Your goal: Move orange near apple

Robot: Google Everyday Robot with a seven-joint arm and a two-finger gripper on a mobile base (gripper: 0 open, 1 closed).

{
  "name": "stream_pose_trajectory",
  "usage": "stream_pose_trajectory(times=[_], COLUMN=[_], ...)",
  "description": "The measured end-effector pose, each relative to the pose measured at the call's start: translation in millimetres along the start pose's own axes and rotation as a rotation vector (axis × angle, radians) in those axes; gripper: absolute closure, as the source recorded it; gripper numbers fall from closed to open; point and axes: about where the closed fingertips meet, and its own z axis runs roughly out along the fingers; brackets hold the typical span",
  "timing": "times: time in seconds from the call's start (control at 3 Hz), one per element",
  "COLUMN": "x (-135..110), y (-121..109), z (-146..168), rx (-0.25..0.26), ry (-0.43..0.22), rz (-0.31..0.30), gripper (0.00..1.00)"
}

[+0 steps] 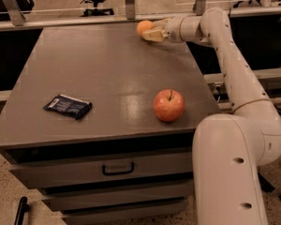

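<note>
One grey desk (98,64) with drawers fills most of the view. The robot's white arm (234,64) reaches along its right side to the far edge. Next in size, the apple (168,105) sits upright near the front right of the desk, stem up. A dark flat packet (68,106) lies toward the front left, away from the line between the two fruits. The orange (143,27) rests at the far edge of the desk, right of centre and well apart from the apple. Smallest of all, the end effector (152,33) is at the orange's right side, touching it or just beside it. Whether it is spread, pressed together or already pinching the fruit cannot be told from this angle.

The step in hand looks like securing the orange. To do it well, the end effector should centre on the fruit's widest part before squeezing, since a smooth round fruit nudged off-centre may roll off the back edge. Once held, the orange wants a lift clear of the desk, then a carry toward the front right. It should be set down just beside the apple without knocking it, as the apple could roll too.
</note>
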Motion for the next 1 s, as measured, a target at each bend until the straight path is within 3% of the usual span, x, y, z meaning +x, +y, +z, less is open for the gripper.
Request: stream_pose_trajectory(times=[0.33, 0.67, 1.0], x=[-15, -27, -14], y=[6, 27, 58], z=[-34, -80, -108], rx=[-0.037, -0.061, -0.108], ry=[-0.017, 0.006, 0.073], rz=[-0.035, -0.072, -0.086], gripper=[1.0, 1.0, 1.0])
